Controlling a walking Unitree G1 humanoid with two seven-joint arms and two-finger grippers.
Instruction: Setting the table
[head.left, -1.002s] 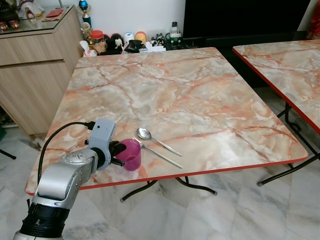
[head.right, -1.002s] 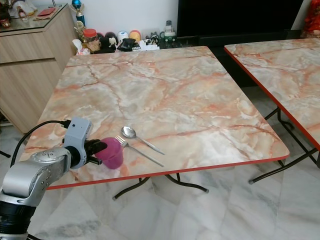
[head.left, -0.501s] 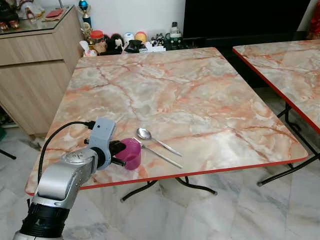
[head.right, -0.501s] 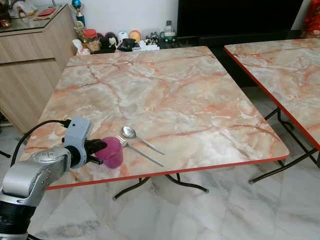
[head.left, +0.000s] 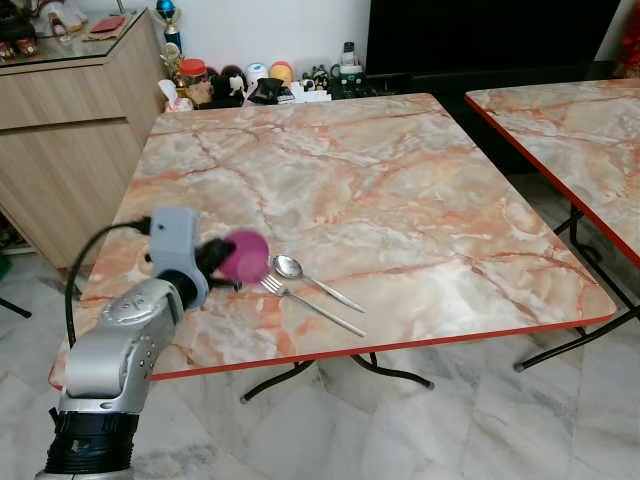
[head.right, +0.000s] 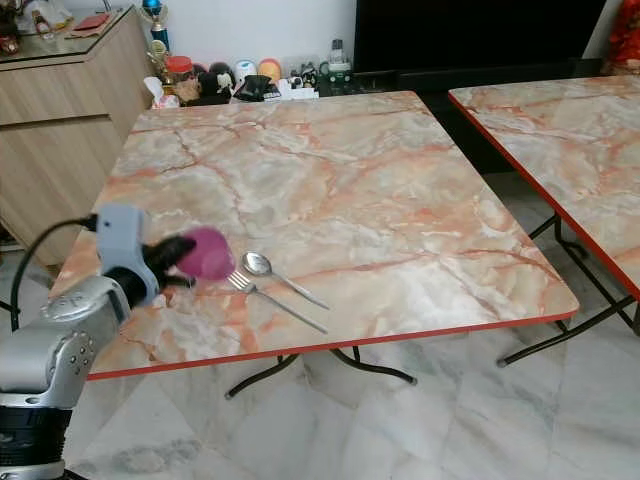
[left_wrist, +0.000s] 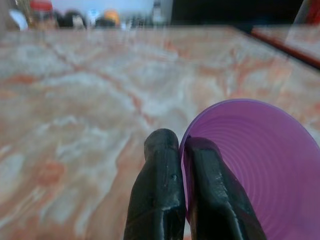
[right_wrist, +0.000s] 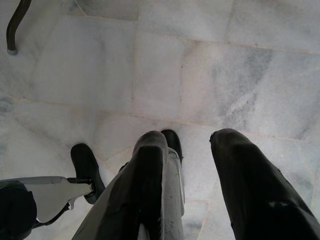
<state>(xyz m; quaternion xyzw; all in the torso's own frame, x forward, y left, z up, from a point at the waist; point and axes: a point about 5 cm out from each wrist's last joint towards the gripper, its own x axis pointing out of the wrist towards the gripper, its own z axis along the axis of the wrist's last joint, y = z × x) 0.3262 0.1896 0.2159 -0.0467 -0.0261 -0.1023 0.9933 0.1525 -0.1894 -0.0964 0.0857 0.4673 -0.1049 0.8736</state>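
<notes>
- Left gripper (head.left: 222, 262) over the near left part of the marble worktop (head.left: 400, 200), fingers (left_wrist: 160, 200) clenched on the rim of a purple plastic cup (head.left: 245, 256), one finger outside the wall, the other inside.
- Cup carried clear of the worktop, tipped on its side, mouth turned back toward the wrist camera, blurred in the head views.
- Just beyond the fingers and the cup, a fork (head.left: 308, 304) and a spoon (head.left: 312, 280) lying side by side on the worktop, near its front red edge, apart from the cup.
- Well beyond the fingers, past the far edge of the worktop, a row of small jars and trinkets (head.left: 250, 82) beside a wooden cabinet (head.left: 70, 130).
- A second marble worktop (head.left: 570, 140) off to the right, apart from the first.
- Right gripper (right_wrist: 195, 175) hanging over the tiled floor (right_wrist: 200, 60), fingers released, a gap between them.
</notes>
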